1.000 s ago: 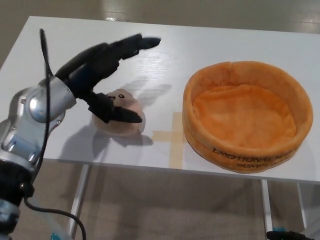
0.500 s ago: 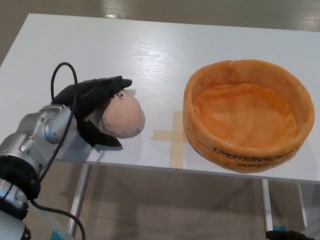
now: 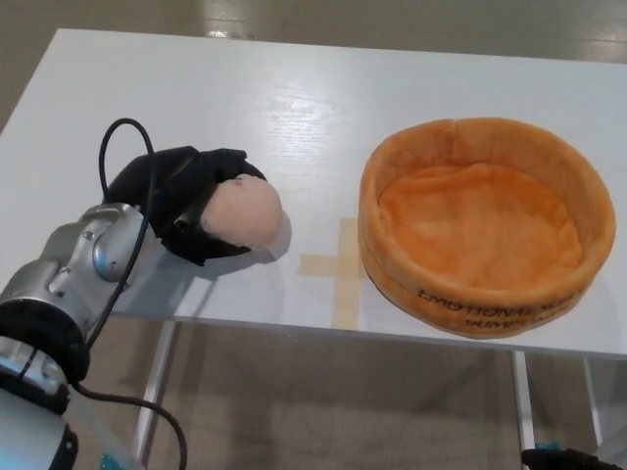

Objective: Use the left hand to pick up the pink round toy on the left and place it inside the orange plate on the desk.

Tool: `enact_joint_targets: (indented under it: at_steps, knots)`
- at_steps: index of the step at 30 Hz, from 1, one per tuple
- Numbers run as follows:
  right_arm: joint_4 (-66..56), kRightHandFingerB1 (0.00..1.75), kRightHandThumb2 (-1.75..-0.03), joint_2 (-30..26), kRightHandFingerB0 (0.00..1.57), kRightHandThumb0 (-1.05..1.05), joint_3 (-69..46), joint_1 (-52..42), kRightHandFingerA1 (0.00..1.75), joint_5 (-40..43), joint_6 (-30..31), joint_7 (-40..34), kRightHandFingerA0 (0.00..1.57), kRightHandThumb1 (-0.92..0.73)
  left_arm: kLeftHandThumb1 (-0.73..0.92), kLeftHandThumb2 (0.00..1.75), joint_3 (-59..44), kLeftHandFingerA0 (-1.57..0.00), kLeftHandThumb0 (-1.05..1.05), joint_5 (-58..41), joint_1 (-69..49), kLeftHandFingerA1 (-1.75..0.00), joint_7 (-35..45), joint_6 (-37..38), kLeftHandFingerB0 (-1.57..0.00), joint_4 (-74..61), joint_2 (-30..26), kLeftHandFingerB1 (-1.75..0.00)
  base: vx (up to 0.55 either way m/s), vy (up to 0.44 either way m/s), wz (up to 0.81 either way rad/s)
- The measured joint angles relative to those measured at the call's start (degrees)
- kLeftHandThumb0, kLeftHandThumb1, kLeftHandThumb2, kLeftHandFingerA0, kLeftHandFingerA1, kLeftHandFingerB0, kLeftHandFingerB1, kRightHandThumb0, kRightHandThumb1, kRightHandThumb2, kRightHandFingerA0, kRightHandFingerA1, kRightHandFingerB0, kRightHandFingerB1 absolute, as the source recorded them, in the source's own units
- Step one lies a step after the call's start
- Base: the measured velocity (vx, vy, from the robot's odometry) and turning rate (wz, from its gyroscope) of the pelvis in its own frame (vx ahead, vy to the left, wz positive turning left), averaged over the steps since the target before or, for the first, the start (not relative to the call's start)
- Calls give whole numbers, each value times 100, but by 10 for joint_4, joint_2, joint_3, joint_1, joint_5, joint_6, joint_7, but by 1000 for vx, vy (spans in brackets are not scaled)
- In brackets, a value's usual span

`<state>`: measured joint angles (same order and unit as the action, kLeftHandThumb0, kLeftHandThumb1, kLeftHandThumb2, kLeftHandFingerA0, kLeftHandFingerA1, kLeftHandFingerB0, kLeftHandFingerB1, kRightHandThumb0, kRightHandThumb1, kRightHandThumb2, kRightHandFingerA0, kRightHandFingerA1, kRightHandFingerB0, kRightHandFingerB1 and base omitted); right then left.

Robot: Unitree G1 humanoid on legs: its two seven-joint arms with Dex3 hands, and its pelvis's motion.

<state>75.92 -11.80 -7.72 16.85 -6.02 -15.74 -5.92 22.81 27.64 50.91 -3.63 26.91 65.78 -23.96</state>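
Note:
The pink round toy (image 3: pixel 243 212) sits on the white desk (image 3: pixel 294 108) at the front left. My left hand (image 3: pixel 186 201) is wrapped around its left side, fingers over the top and thumb under the front, shut on it. The toy rests low, at the desk surface or just above it. The orange plate (image 3: pixel 487 223), a soft round bowl with a raised rim, stands on the right of the desk, empty. Only a bit of my right hand shows, at the bottom right corner.
A cross of tan tape (image 3: pixel 336 266) marks the desk between the toy and the plate. The desk's front edge (image 3: pixel 392 338) runs just below both. A black cable (image 3: pixel 118 147) loops off my left wrist.
My left hand came down from above the toy, closed its fingers and thumb around it, and now grips it. The toy has shifted slightly up and right.

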Motion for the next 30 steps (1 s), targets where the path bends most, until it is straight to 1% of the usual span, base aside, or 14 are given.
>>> enact_joint_targets:
  at_steps: [4, 5, 6, 7, 8, 10, 12, 16, 18, 20, 27, 28, 29, 30]
  knots:
    - [0, 52, -57, 0, 74, -34, 0, 0, 65, 0, 0, 0, 75, -56, 85, 71, -10, -75, -21, 1, 0, -157, -8, 10, -78, 6, 3, -97, 0, 0, 0]
    - [0, 50, -57, 0, 73, -34, 0, 0, 61, 0, 0, 0, 74, -57, 82, 74, -11, -78, -19, 1, 0, -146, -10, 12, -80, 7, 3, -93, 0, 0, 0]
    - [0, 50, -57, 0, 73, -34, 0, 0, 61, 0, 0, 0, 74, -57, 82, 74, -12, -78, -19, 2, 0, -146, -12, 13, -80, 7, 3, -93, 0, 0, 0]
    - [0, 51, -57, 0, 73, -33, 0, 0, 61, 0, -1, 0, 75, -57, 80, 68, -14, -85, -20, 2, 0, -121, -14, 16, -83, 8, 3, -72, 0, 0, 0]
    - [0, 51, -57, 0, 72, -33, 0, 0, 61, 0, -1, 0, 75, -56, 81, 70, -15, -83, -20, 3, 0, -134, -15, 17, -79, 8, 3, -87, 0, 0, 0]
    - [0, 51, -57, 0, 72, -33, 1, 1, 61, 0, 0, 0, 75, -56, 81, 70, -17, -83, -20, 4, 4, -134, -19, 19, -79, 8, 3, -87, 0, 0, 0]
    - [0, 51, -57, 0, 74, -33, 1, 2, 63, 0, 0, 0, 75, -57, 84, 68, -19, -77, -20, 4, 11, -167, -24, 22, -77, 8, 1, -96, 0, 0, 0]
    - [0, 52, -57, 0, 74, -33, 1, 5, 65, 0, 0, 0, 77, -56, 82, 70, -37, -77, -18, 4, 39, -166, -37, 37, -77, 2, -8, -98, 0, 0, 0]
    - [0, 50, -57, 0, 73, -33, 1, 6, 61, 0, -1, 0, 76, -55, 84, 66, -44, -75, -16, 3, 48, -163, -39, 42, -73, -1, -14, -111, 0, 0, 0]
    - [0, 52, -57, 0, 75, -32, 1, 7, 63, -1, 0, 0, 76, -56, 83, 68, -55, -74, -17, 2, 57, -165, -39, 47, -71, -9, -21, -113, 0, 0, 0]
    - [0, 51, -57, -2, 73, -32, 4, 7, 62, -1, -1, 0, 78, -56, 82, 69, -91, -78, -22, -7, 93, -162, -36, 48, -73, -58, -37, -110, 0, 0, 0]
    - [0, 51, -56, -2, 73, -31, 4, 8, 63, -1, -1, 0, 78, -55, 75, 66, -94, -78, -29, -10, 98, -159, -34, 48, -78, -65, -36, -100, 0, 0, 0]
    - [0, 51, -56, -2, 73, -31, 4, 8, 63, -1, -1, 0, 78, -55, 75, 66, -97, -78, -29, -12, 103, -159, -31, 48, -78, -72, -35, -100, 0, 0, 0]
    - [0, 50, -56, -2, 73, -32, 4, 9, 64, -1, -1, 0, 79, -56, 78, 66, -100, -81, -19, -15, 109, -155, -27, 48, -78, -81, -33, -103, 0, 0, 0]
